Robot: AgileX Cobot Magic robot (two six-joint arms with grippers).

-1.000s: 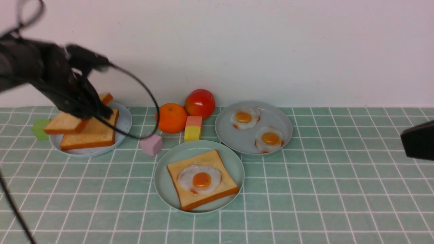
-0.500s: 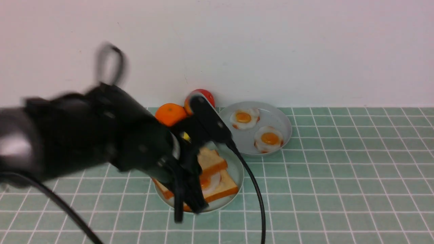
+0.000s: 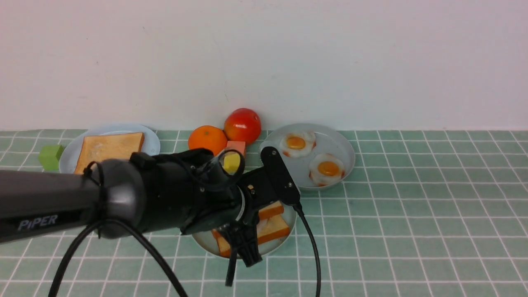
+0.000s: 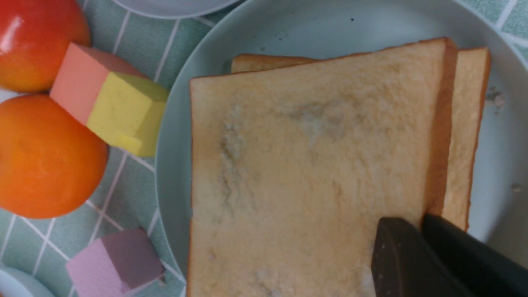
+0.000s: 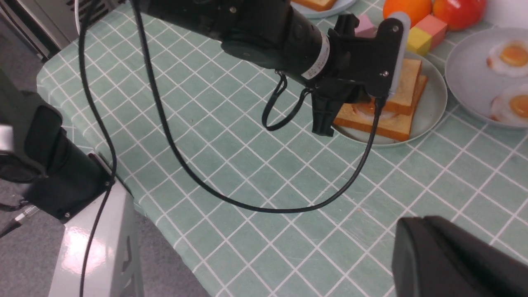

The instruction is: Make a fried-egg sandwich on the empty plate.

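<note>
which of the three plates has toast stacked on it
the mint-green plate at the front middle: the top toast slice sits on a lower slice there. the back-left plate holds one slice, the back-right plate two fried eggs.

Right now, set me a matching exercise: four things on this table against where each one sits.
Things:
1. sandwich
2. single toast slice
3. two smaller eggs
4. purple cube

Places:
a. right grey-blue plate
b. checked cloth, off any plate
c. mint-green plate
d. left grey-blue plate

Pairs: 1-c, 2-d, 3-a, 4-b.
</note>
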